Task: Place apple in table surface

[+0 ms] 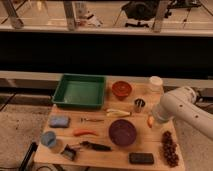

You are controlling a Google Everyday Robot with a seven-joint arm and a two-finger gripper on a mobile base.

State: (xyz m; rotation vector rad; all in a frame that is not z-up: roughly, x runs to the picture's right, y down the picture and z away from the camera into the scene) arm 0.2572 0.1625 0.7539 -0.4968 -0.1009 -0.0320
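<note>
One gripper (153, 120) hangs low at the desk's (102, 154) right side, below the white arm (186, 106); it holds the apple (150, 121), just right of the purple bowl (122, 132). A metal cup (139, 104) and orange bowl (121, 89) stand behind. Grapes (169, 148) lie in front, the green tray (80, 91) far left.

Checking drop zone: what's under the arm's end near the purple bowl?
Apple shows at the gripper, right of the purple bowl, above the table surface. Arm hides the rest.
</note>
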